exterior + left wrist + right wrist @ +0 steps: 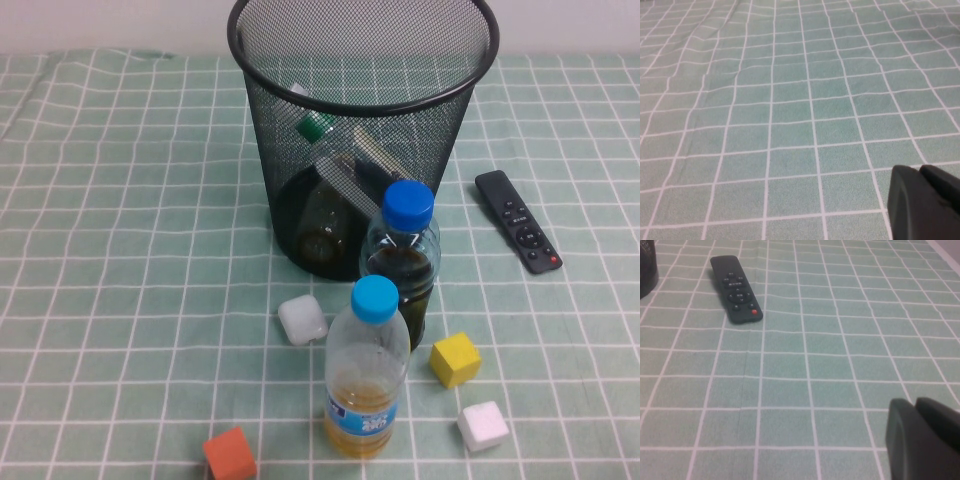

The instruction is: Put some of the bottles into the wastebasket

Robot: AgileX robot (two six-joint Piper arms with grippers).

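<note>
On the checked green cloth (120,200) in the high view, the black wire-mesh wastebasket (258,150) is standing at the back, holding a bottle and several other small items. Two blue-capped bottles (368,375) are standing upright just in front of it. Neither arm is showing in this view.

Over bare cloth in the left wrist view, the left gripper (925,202) is showing as a dark corner; its fingers are closed.

Near a black remote (736,288) in the right wrist view, the right gripper (922,440) is hovering, its fingers equally closed.
</note>
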